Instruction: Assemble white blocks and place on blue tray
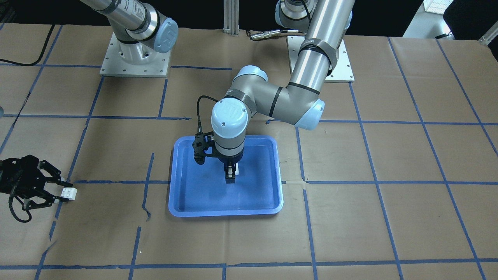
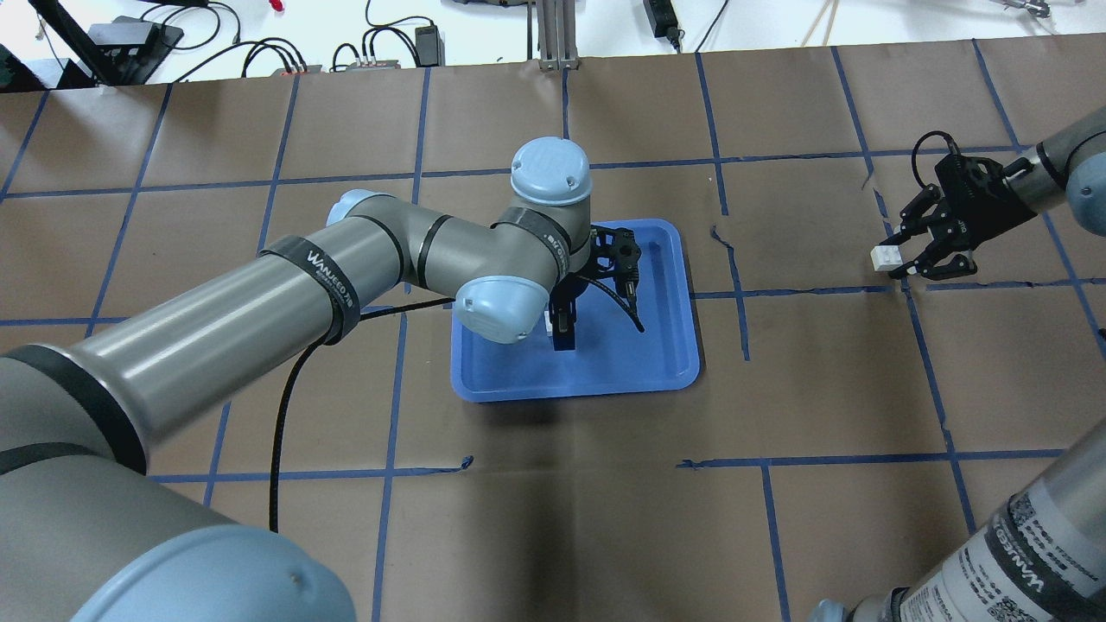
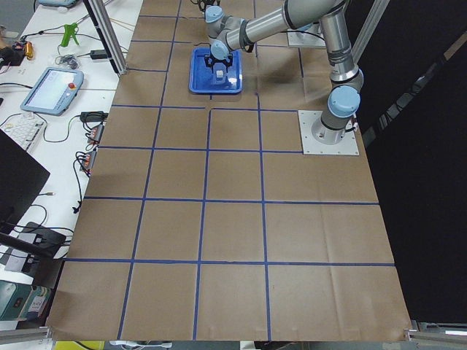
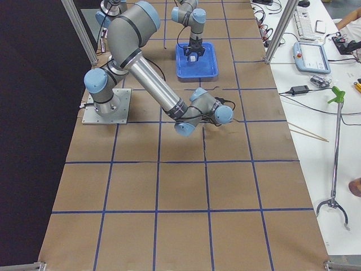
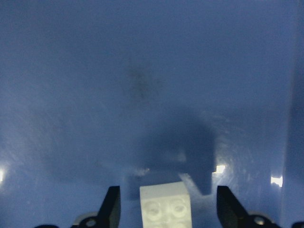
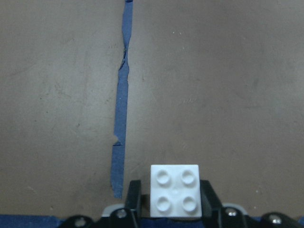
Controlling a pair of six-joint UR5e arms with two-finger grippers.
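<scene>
The blue tray (image 1: 225,213) lies at the table's middle; it also shows in the overhead view (image 2: 570,393). My left gripper (image 1: 231,177) points straight down into it. In the left wrist view one white block (image 5: 166,206) sits between the fingers (image 5: 112,204) with a gap on each side, so the gripper is open, low over the tray floor (image 5: 142,71). My right gripper (image 1: 64,192) is far off to the robot's right, closing on the other white block (image 1: 70,192), studs up, just above the paper (image 6: 174,190).
Brown paper with a blue tape grid covers the table (image 2: 812,371). A torn tape line (image 6: 118,118) runs just ahead of the right gripper. Both arm bases (image 1: 134,58) stand at the robot's edge. The left forearm (image 2: 346,259) hangs over the tray's left side.
</scene>
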